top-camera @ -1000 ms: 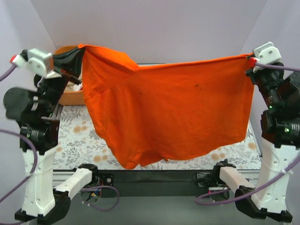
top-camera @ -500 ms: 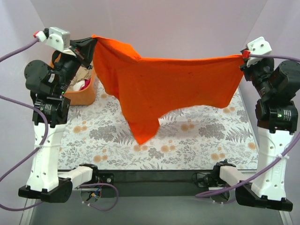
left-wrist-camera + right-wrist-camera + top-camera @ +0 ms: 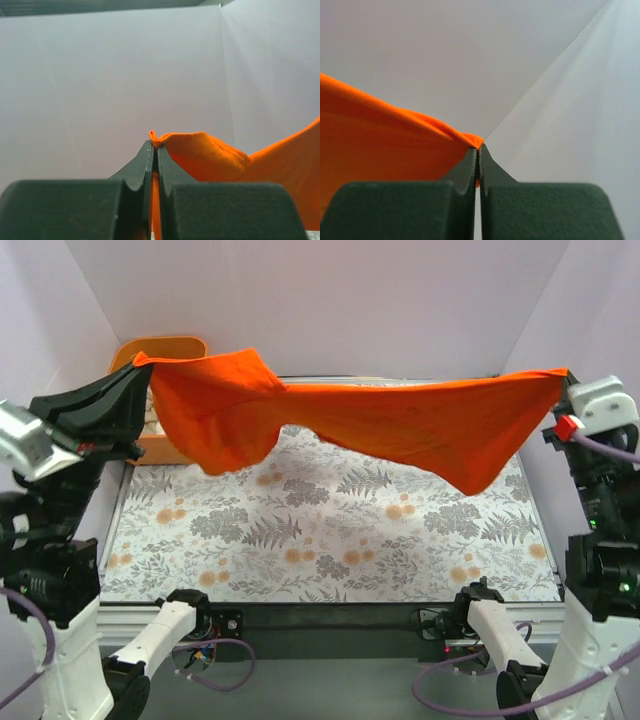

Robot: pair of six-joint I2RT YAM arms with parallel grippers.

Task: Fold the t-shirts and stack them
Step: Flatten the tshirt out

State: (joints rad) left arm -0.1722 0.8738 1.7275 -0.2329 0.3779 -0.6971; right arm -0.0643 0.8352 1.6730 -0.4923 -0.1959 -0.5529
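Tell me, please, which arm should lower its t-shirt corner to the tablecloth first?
Right, probably: the right end effector holds the t-shirt over the tablecloth; the left end effector holds it bunched by the orange tub.

The shirt (image 3: 400, 425) hangs stretched above the tablecloth (image 3: 330, 550), its left end in the left gripper (image 3: 141, 382) and its right end in the right gripper (image 3: 563, 380). The tub (image 3: 165, 345) sits behind its left end.

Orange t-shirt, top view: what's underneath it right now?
The t-shirt hangs above the floral tablecloth, which shows beneath it. Behind its left end stands the orange tub, mostly covered by cloth and the left gripper, so only a little of its contents can be seen.
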